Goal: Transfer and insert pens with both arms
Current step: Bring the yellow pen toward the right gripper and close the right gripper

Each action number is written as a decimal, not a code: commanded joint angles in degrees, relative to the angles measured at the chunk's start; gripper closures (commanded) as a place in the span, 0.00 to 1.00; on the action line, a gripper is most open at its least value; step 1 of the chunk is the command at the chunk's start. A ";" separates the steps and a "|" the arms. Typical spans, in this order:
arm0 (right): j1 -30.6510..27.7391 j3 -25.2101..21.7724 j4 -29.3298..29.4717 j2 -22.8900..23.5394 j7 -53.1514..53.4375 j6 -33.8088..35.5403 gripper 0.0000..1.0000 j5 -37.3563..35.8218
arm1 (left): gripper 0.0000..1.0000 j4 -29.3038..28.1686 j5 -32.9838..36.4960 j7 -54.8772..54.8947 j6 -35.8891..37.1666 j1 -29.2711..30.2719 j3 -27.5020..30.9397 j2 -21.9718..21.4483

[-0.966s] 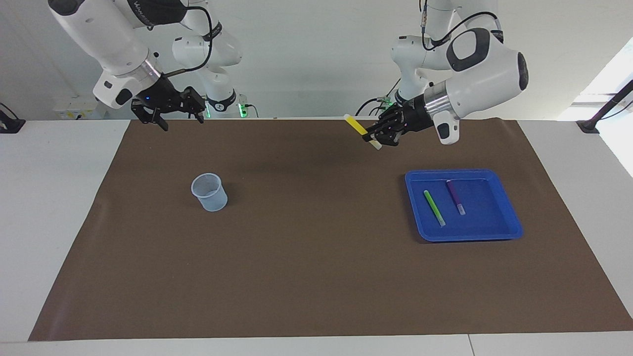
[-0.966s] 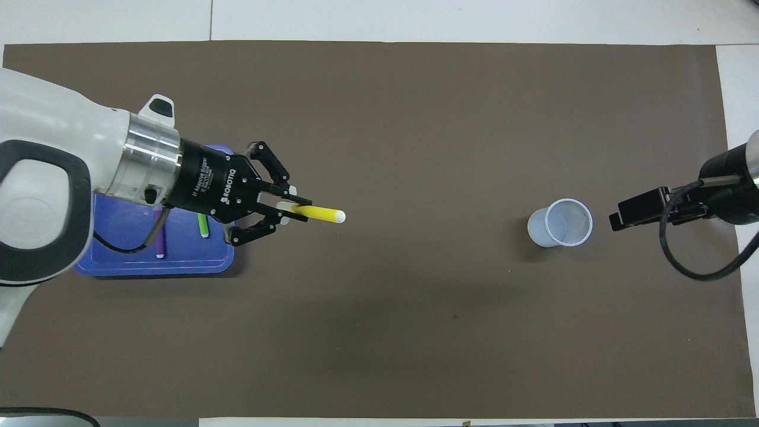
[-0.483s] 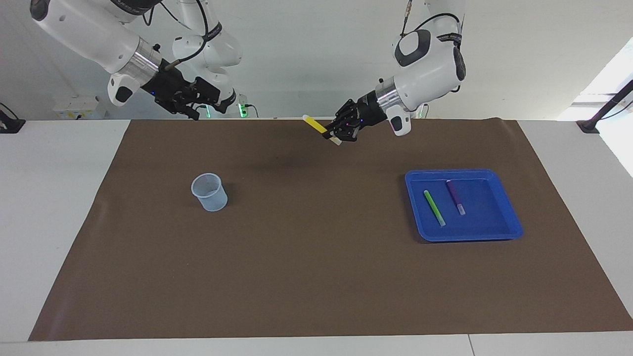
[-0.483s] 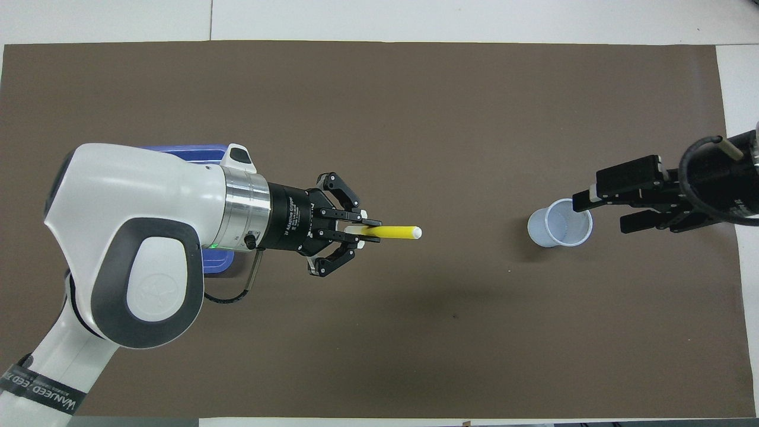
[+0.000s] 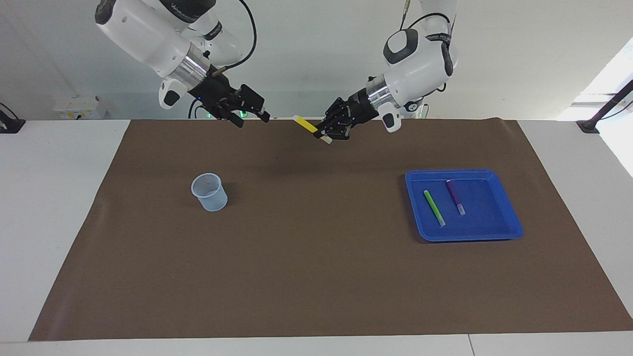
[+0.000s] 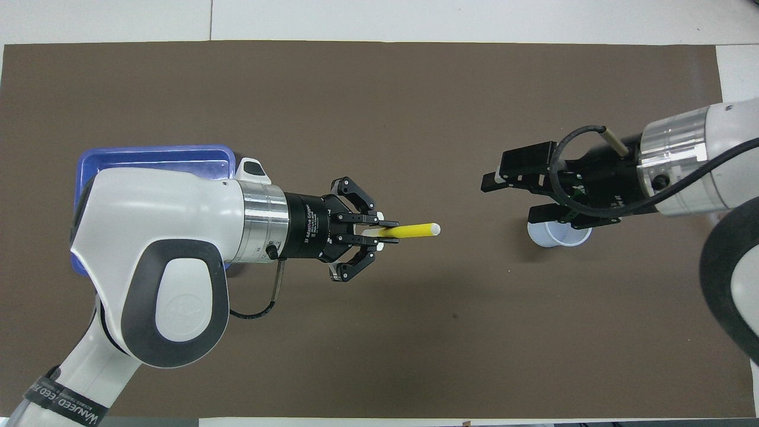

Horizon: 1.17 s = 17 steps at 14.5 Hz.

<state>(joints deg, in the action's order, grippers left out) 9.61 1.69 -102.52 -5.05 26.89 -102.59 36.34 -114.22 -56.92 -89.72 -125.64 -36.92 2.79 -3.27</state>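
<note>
From across the table we get the right gripper (image 5: pixel 257 112) up in the air over the brown mat (image 5: pixel 316 277), fingers spread wide with nothing in them. Then comes the left gripper (image 5: pixel 322 134), also raised, pinched tight on the yellow pen (image 5: pixel 306 124), which sticks out toward the right gripper with a gap between them. The clear cup (image 5: pixel 209 192) stands by itself on the mat toward the right arm's end. This view is the only one where we can see the green pen (image 5: pixel 434 207) and purple pen (image 5: pixel 455 196) lying side by side in the blue tray (image 5: pixel 509 228). From above, the left arm covers most of the tray (image 6: pixel 148 155) and both pens, and the right gripper (image 6: pixel 514 194) hides part of the cup (image 6: pixel 556 236).
</note>
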 commanded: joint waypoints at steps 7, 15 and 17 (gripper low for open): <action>4.27 -0.11 -4.71 -3.30 3.43 -3.93 0.05 1.45 | 1.00 -2.50 -1.52 -1.42 -5.23 -4.12 0.73 -2.01; 4.54 0.07 -4.44 -3.57 3.69 -2.00 0.15 1.45 | 1.00 -2.50 -2.76 -1.24 -6.46 -4.83 0.81 -1.92; 4.54 0.95 -4.44 -3.57 3.78 -2.08 0.19 1.54 | 1.00 -2.50 -2.76 -1.24 -6.55 -4.83 0.81 -1.92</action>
<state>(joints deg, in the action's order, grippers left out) 14.04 2.03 -105.60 -7.20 30.12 -104.70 36.72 -114.42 -58.49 -90.74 -130.50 -40.31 2.84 -3.28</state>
